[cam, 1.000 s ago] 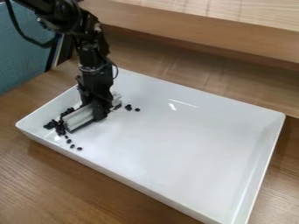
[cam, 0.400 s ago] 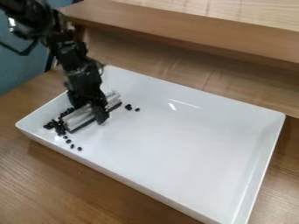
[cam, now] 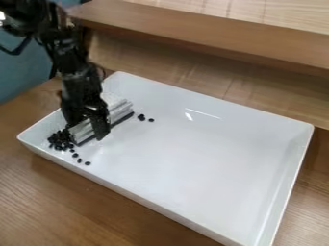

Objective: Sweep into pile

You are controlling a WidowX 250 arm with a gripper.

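A black claw (cam: 88, 128) being held low at a pale ribbed block (cam: 120, 110) in a white tray (cam: 199, 158), its grip not being clearly shown, dark beans (cam: 59, 140) being clustered beside the block's left end, others being left scattered nearby.

Clock-face directions being taken from the view's centre, wood-grained tabletop (cam: 64, 206) is seen at seven o'clock. From eleven to two o'clock, the scene is crossed by a raised wooden ledge (cam: 212, 36), topped by paler wood (cam: 283, 14). At ten o'clock, a blue-green surface (cam: 19, 79) is seen beyond the tabletop.
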